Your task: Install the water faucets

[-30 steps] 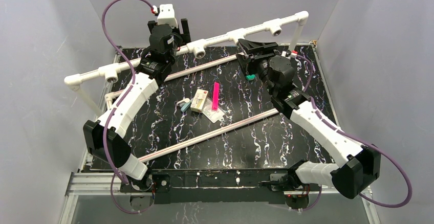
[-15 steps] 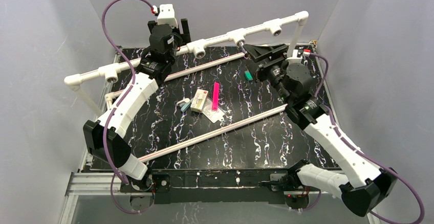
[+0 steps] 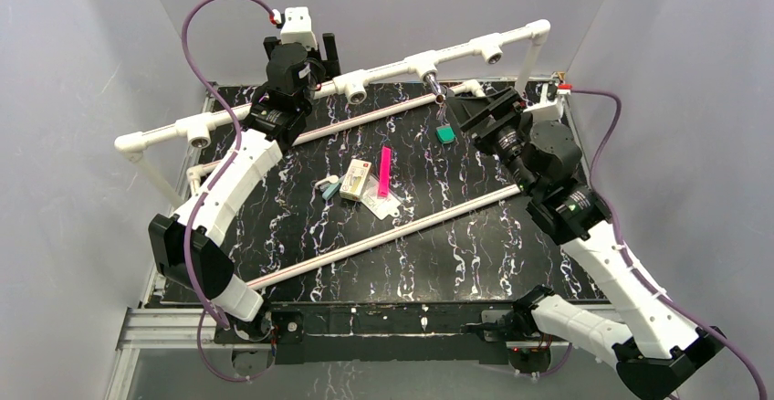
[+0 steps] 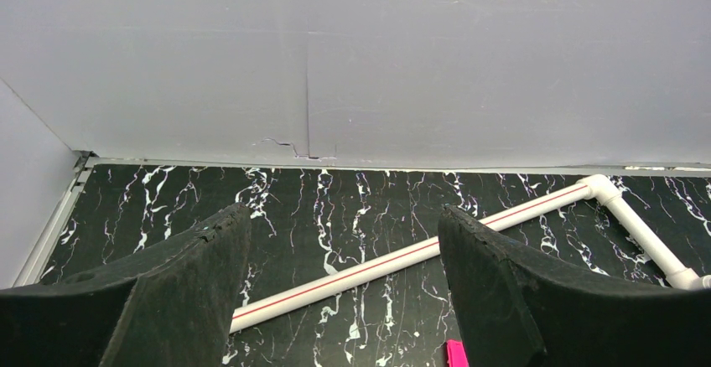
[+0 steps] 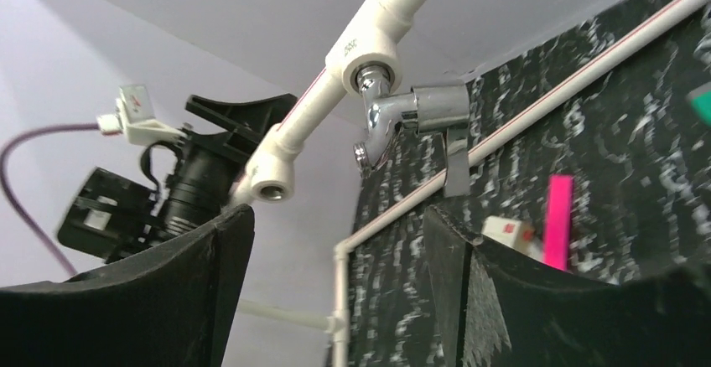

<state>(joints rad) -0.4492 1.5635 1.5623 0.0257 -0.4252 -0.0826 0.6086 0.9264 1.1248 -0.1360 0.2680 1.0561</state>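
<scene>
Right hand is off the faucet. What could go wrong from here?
1. The faucet hangs in its tee unheld. How deep it is threaded doesn't show, so it may be loose.
2. The open right hand sits close to the pipe; a careless swing could knock it.

Light is soft and even in all three views, fairly bright, and seems to fall from above. In the top view the walls (image 3: pixel 82 99) are pale grey-violet and get a little darker at 5 and 7 o'clock. The black table (image 3: pixel 475 263) shines only dully, and shadows on it are weak. This view is sharp. In the left wrist view the left fingers (image 4: pixel 168 300) at 6 o'clock are dark and a little soft, while the wall behind is clear. The right wrist view is smeared: the table pattern at 3 o'clock and the pink strip (image 5: pixel 557 216) have no clean edges. The faucet (image 5: pixel 417 109) carries white glare on its chrome.
</scene>
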